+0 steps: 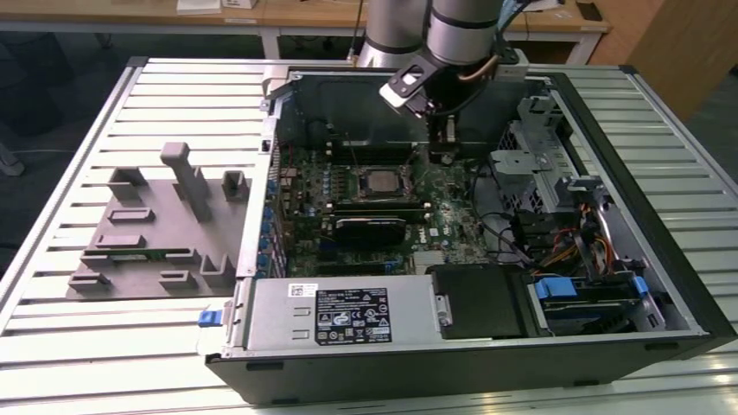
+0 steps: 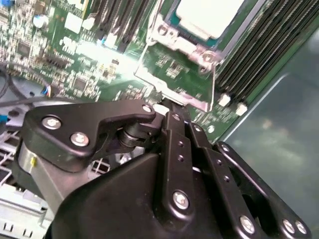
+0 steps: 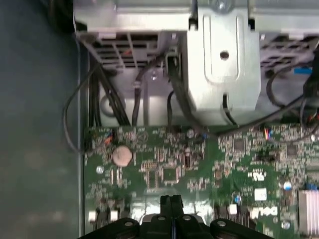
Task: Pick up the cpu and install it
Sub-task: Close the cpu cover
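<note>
Sitting in its socket point(image 2: 172, 42), pale silver square cpu point(image 1: 378, 180), pincer point(image 1: 444, 156) nearby, seemingly closed, empty.

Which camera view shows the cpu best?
The exterior view: the whole cpu sits on the board. The second wrist view shows the cpu closer, but cut by the picture's edge. The first wrist view looks at another part of the board.

cpu point(image 2: 209, 17) cut off, second wrist view | pincer point(image 3: 172, 199) body cropped
</note>
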